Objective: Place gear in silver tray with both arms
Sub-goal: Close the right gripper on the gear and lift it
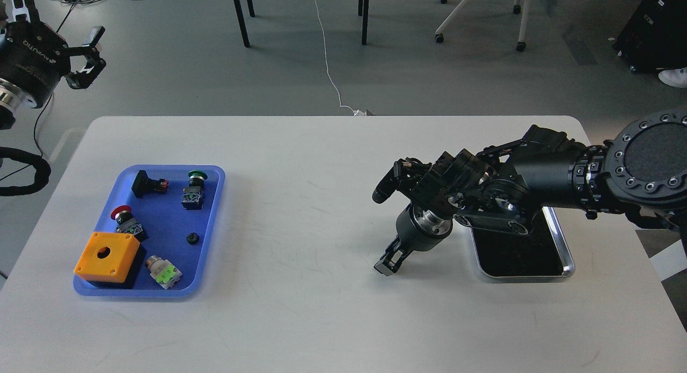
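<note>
The gear (191,238) is a small black toothed ring lying in the blue plastic tray (212,222) at the table's left. The silver tray (565,257) sits at the right, its far part hidden under my right arm. My right gripper (386,264) hangs low over the bare table just left of the silver tray, pointing down and left. Its dark fingers cannot be told apart, and nothing shows in them. My left gripper (88,56) is raised beyond the table's far left corner, open and empty, far from the gear.
The blue tray also holds an orange box with a round hole (106,256), a red push button (121,214), a green push button (195,188), a black switch (145,183) and a green-marked contact block (165,272). Chair and table legs stand on the floor beyond the table.
</note>
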Robot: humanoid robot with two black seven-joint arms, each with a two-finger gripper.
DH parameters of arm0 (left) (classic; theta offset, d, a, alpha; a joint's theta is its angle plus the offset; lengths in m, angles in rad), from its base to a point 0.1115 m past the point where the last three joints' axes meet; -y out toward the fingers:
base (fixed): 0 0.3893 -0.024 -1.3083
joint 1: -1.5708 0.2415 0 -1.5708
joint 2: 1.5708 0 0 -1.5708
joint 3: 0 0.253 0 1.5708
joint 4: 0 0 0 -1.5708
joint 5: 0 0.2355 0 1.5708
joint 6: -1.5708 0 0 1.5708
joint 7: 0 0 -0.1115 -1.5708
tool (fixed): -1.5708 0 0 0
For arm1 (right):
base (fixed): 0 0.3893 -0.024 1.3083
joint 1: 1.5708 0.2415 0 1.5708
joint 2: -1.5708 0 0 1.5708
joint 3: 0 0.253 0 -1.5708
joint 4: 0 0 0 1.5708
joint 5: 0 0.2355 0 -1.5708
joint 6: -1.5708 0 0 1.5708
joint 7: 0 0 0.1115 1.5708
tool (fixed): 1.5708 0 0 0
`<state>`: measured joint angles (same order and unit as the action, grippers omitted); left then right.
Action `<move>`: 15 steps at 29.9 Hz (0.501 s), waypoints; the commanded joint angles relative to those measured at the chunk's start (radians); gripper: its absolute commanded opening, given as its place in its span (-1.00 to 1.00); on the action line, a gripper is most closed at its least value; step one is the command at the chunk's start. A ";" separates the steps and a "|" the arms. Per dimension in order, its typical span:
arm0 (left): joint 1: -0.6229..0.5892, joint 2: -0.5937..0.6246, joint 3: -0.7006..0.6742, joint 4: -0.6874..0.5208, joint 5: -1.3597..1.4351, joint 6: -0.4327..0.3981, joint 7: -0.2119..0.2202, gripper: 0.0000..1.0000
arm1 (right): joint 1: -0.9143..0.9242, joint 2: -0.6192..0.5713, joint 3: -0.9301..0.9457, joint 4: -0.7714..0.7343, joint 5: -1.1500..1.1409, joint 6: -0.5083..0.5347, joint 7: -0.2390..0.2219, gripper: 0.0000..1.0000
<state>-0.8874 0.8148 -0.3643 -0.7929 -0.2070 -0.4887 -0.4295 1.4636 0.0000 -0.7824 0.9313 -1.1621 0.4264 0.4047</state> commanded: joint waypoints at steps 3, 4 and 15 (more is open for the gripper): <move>0.001 0.001 0.001 0.000 0.000 0.000 0.003 0.95 | 0.001 0.000 0.000 0.003 0.001 0.000 0.005 -0.33; -0.001 0.003 0.001 0.000 0.000 0.000 0.003 0.95 | 0.001 0.000 0.000 0.004 0.001 0.000 0.005 -0.33; -0.001 0.004 0.001 0.000 0.004 0.000 0.005 0.95 | 0.012 0.000 -0.002 0.007 0.001 0.002 0.008 -0.62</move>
<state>-0.8876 0.8186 -0.3646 -0.7933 -0.2046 -0.4887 -0.4254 1.4706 0.0000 -0.7834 0.9392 -1.1601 0.4288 0.4134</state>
